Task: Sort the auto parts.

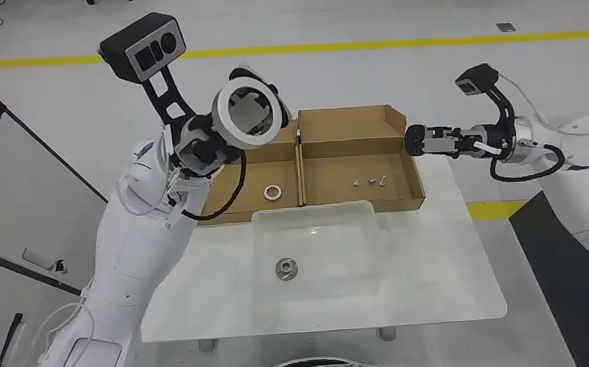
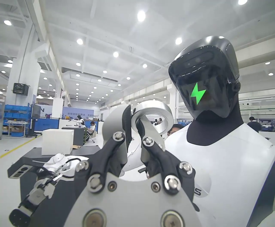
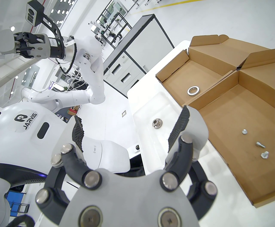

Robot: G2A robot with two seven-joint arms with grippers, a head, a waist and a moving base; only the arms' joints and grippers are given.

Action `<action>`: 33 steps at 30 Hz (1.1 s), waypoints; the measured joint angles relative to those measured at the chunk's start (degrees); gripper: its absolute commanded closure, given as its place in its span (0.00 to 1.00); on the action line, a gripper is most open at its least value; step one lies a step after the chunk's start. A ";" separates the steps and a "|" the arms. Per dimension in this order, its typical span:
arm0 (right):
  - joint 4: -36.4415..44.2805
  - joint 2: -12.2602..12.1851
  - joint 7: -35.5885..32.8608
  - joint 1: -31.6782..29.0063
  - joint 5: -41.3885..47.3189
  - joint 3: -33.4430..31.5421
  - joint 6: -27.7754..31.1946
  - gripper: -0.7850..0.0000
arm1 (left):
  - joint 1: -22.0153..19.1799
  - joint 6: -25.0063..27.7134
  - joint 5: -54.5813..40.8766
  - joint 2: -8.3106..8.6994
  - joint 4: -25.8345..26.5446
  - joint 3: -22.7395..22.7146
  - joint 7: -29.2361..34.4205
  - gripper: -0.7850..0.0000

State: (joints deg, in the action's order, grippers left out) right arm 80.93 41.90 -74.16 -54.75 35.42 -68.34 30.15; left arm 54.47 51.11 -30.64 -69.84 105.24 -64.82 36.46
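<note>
Left wrist view: I'm grasping a ring (image 2: 154, 108) in the left tool (image 2: 134, 120); right tool (image 3: 131, 120) is hanging released beside the box (image 3: 225, 111).

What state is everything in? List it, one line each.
left gripper: shut on large ring, raised above the table
right gripper: open, empty
cardboard boxes: open
small ring: flat in one box
three fasteners: loose in the other box
flanged hub: resting in white tray

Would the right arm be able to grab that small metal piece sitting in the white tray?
Probably yes: the right gripper is open and empty, and the metal piece lies alone in the open-topped tray, nothing over it.
</note>
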 measured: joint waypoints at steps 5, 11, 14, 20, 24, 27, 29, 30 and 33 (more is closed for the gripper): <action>0.00 0.00 0.00 0.00 0.00 0.00 0.00 0.00 | 0.82 0.79 -2.01 -0.16 0.06 -0.62 -1.37 1.00; 0.00 0.00 0.00 0.00 0.00 0.00 0.00 0.00 | -0.31 -4.73 2.89 0.39 -2.78 -1.42 4.87 1.00; 0.00 0.00 0.00 0.00 0.00 0.00 0.00 0.00 | -1.94 -11.05 9.08 0.84 -4.84 -1.75 9.21 1.00; 0.00 0.00 0.00 0.00 0.00 0.00 0.00 0.00 | -6.21 -19.28 22.54 1.52 -10.09 -1.70 15.90 1.00; 0.00 0.00 0.00 0.00 0.00 0.00 0.00 0.00 | -10.13 -21.74 29.07 1.40 -16.68 -0.14 16.53 1.00; 0.00 0.00 0.00 0.00 0.00 0.00 0.00 0.00 | -13.82 -24.48 37.03 1.15 -22.88 2.18 17.19 1.00; 0.00 0.00 0.00 0.00 0.00 0.00 0.00 0.00 | -16.26 -26.33 42.64 0.87 -27.04 4.32 17.62 1.00; 0.00 0.00 0.00 0.00 0.00 0.00 0.00 0.00 | -17.11 -26.66 44.76 0.74 -28.72 5.22 17.56 1.00; 0.00 0.00 0.00 0.00 0.00 0.00 0.00 0.00 | -18.99 -27.22 49.89 0.38 -33.78 7.84 17.89 1.00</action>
State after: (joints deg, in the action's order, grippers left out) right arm 80.93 41.90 -74.16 -54.75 35.42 -68.34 30.15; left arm 35.48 23.89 19.25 -69.45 71.46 -56.98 54.36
